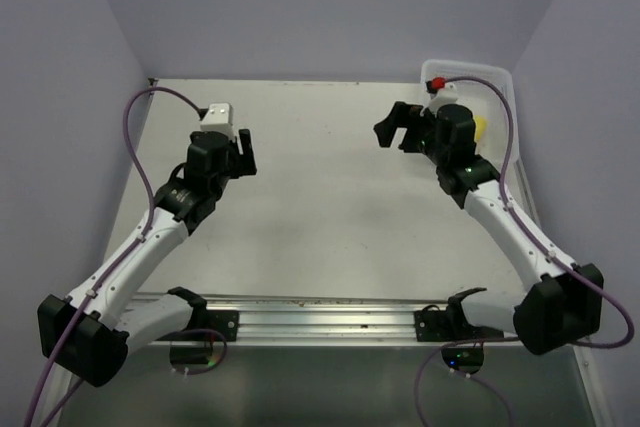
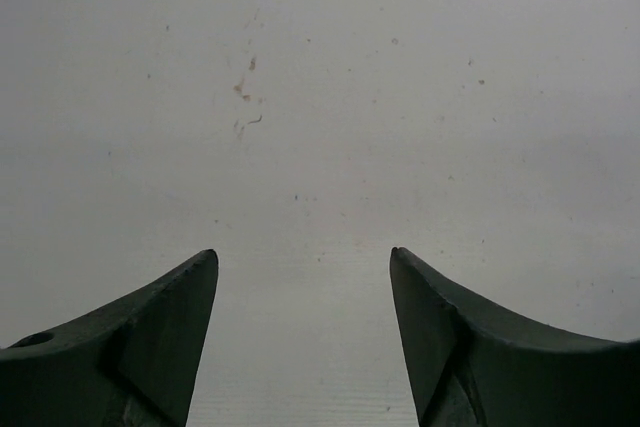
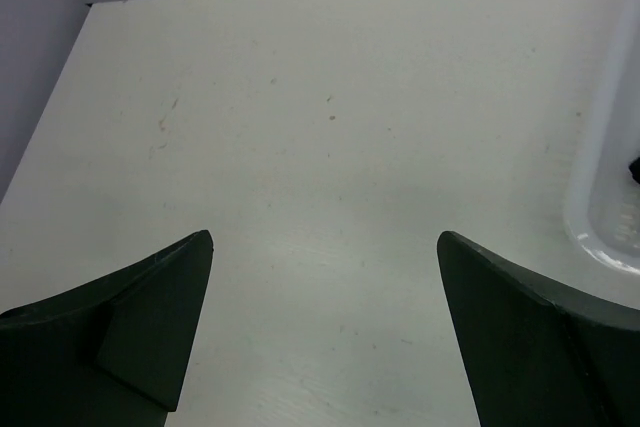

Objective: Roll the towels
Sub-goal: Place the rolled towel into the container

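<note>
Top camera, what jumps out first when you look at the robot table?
The left gripper and right gripper, both open, hang over the white table like two black claws. Next comes the white basket in the far right corner, with a bit of yellow towel showing inside it.

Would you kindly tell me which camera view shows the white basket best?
The top external view: the white basket shows its far rim and corners, though the right arm covers part. The right wrist view catches only a curved strip of its rim at the right edge; the left wrist view shows none.
</note>
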